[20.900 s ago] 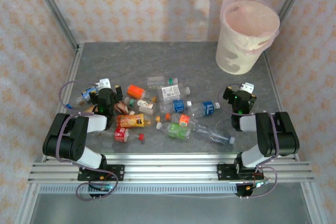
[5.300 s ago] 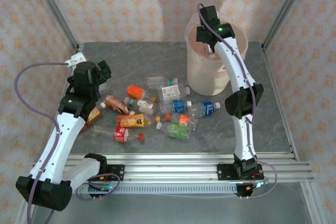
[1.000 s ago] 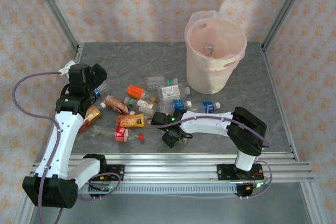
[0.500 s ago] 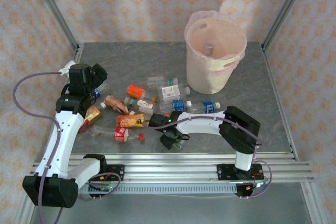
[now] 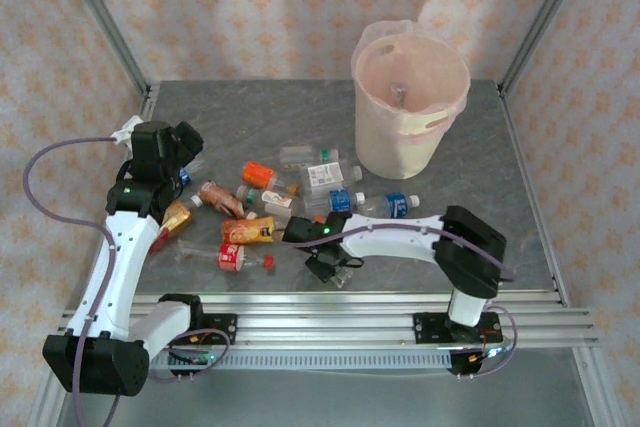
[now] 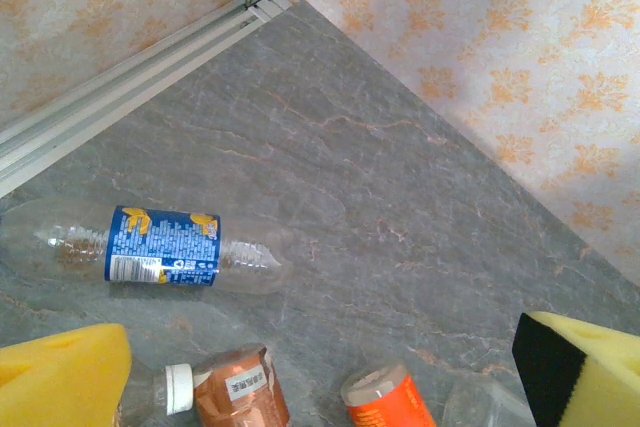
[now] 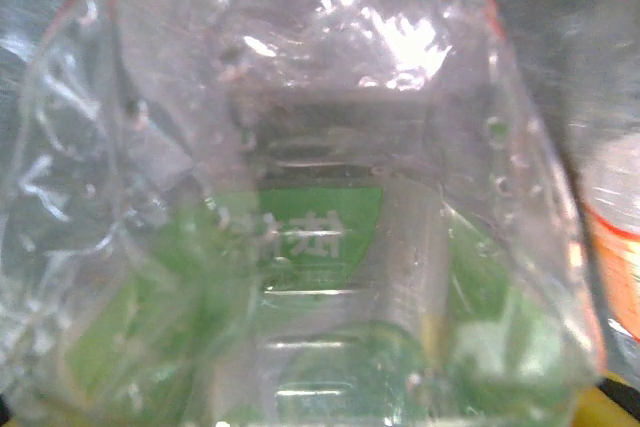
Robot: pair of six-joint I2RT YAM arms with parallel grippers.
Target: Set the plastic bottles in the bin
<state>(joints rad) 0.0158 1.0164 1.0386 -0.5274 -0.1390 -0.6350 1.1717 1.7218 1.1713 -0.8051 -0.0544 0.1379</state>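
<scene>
Several plastic bottles point(image 5: 325, 176) lie scattered across the middle of the grey table. The bin point(image 5: 436, 132), cream-white with a pinkish liner, stands at the back right with one bottle point(image 5: 398, 93) inside. My right gripper point(image 5: 331, 266) is low at the front of the pile. A crumpled green-labelled bottle point(image 7: 310, 237) sits between its jaws, pressed close to the camera and hiding the fingers. My left gripper point(image 5: 176, 143) hangs open above the table's left side. Its yellow pads point(image 6: 60, 379) flank a blue-labelled bottle point(image 6: 160, 245), a copper-labelled one point(image 6: 238, 389) and an orange one point(image 6: 385, 402) below.
Aluminium frame posts point(image 5: 100, 17) and patterned walls close in the back and sides. A rail point(image 5: 320, 327) runs along the near edge. A red-labelled bottle point(image 5: 232, 255) and an orange-yellow one point(image 5: 248, 230) lie left of the right gripper.
The right gripper's jaws have narrowed around the green-labelled bottle, and the arm has moved across from the right to the front of the pile. The left arm has risen and shifted a little sideways.
</scene>
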